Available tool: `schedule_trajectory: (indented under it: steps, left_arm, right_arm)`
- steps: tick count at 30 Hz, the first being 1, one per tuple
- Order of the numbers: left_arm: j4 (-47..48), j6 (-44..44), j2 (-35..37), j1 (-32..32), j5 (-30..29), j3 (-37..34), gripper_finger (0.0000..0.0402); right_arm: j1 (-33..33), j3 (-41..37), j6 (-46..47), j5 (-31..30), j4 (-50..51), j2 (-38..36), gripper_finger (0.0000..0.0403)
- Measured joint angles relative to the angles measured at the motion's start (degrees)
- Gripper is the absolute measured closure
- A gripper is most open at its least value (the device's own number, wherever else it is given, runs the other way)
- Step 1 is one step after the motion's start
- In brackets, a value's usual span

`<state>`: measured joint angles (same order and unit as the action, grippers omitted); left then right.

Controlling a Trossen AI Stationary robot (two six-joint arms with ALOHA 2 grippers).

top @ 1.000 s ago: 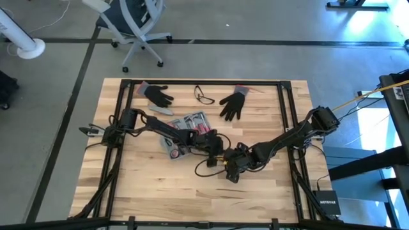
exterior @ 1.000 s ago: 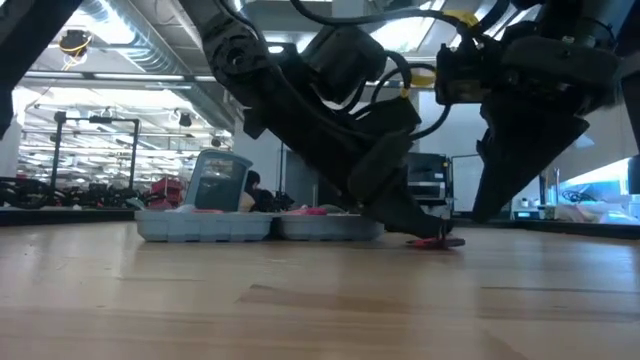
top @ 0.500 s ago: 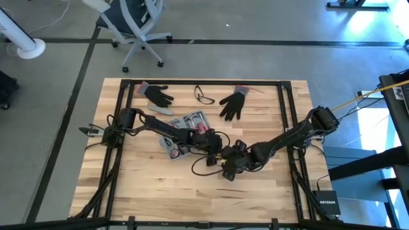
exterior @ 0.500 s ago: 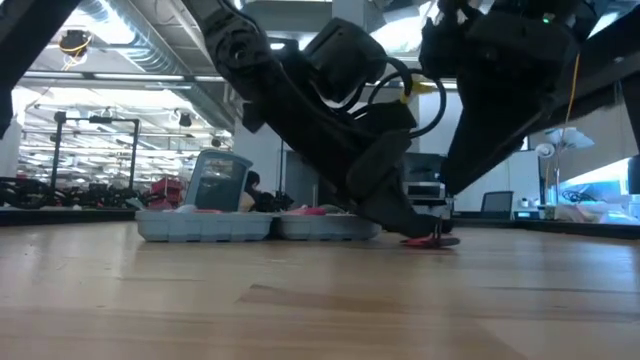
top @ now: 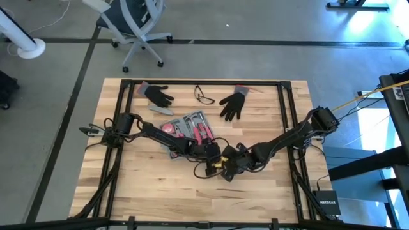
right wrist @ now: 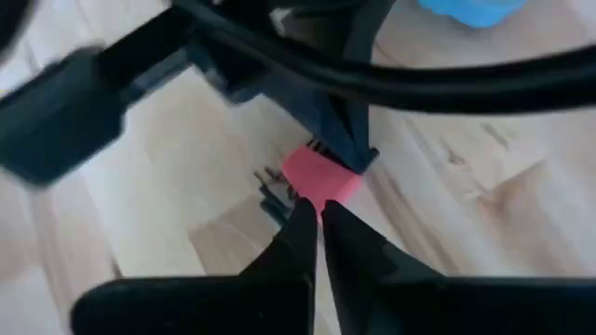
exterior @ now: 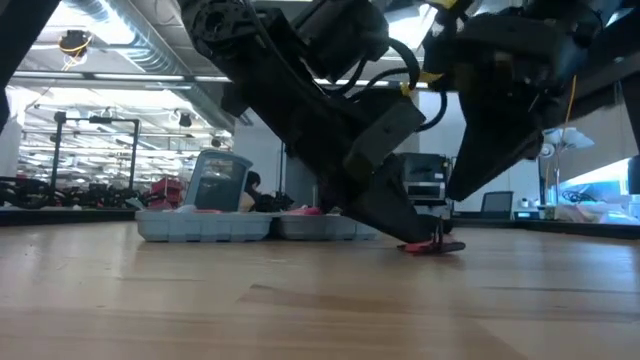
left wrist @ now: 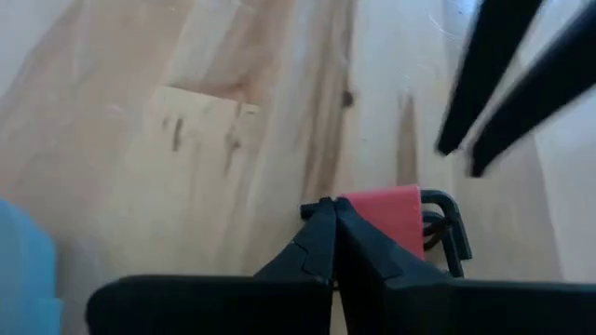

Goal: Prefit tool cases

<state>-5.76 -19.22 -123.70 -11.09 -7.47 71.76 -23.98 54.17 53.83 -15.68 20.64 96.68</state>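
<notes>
The tool case [top: 185,131] lies open and flat on the table, blue-grey with red-handled tools in its recesses; the low view shows it [exterior: 250,228] behind the arms. To its right and nearer the front edge, a small red holder with black keys [left wrist: 386,216] lies on the wood. My left gripper [left wrist: 328,207] is shut, its tips down at this holder. My right gripper [right wrist: 317,209] is shut too and hovers just above the holder [right wrist: 317,177], clear of the table in the low view [exterior: 465,190]. My left gripper sets its shut fingertips [exterior: 400,235] against the red holder's end nearest the case [left wrist: 349,212]. The fingers slant down from the table's left. The holder lies flat on the wood; the fingers hide the exact spot of contact.
Two black gloves [top: 158,96] [top: 233,104], a pair of glasses [top: 204,97] and a slim grey bar [top: 162,109] lie along the far side. Black frame rails [top: 286,108] run along the table's sides. Bare wood [top: 166,185] spreads toward the near edge.
My left gripper, still shut, has swung toward the table's near edge, rolling as it went, which uncovers more of the case. My right gripper has rolled in place and its fingers have come together. The red holder has stayed about where it was.
</notes>
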Motion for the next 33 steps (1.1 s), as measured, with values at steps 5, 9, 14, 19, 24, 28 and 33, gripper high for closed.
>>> schedule_trajectory:
  steps: [5,9,14,19,24,28,33]
  left_arm:
    - [-0.1,-0.3,0.0,0.1,0.5,0.0,0.0402]
    - [-0.1,-0.3,-0.1,0.2,0.7,-0.1,0.0402]
    - [-0.1,-0.2,-0.1,0.2,0.7,-0.1,0.0402]
    - [-0.1,-0.2,-0.1,0.2,0.1,-0.1,0.0401]
    - [-1.4,-0.5,-0.8,0.2,0.0,-0.2,0.0401]
    - [-3.2,-1.8,-1.9,0.1,-0.4,-0.2,0.0402]
    - [-3.8,-0.9,-2.1,0.1,-0.6,-0.2,0.0402]
  right_arm:
    - [-0.1,-9.2,11.8,1.8,-12.5,0.0,0.0402]
    - [0.0,-15.1,19.5,1.3,-23.0,0.0,0.0402]
    - [0.0,-17.1,22.0,0.9,-32.8,0.0,0.0403]
    - [0.0,-16.9,22.4,0.8,-32.9,0.1,0.0403]
    - [0.0,-16.9,22.5,0.7,-33.3,0.1,0.0403]
    - [0.0,-16.9,23.6,0.9,-33.8,0.1,0.0403]
    - [0.0,-15.9,23.7,0.1,-33.3,0.4,0.0403]
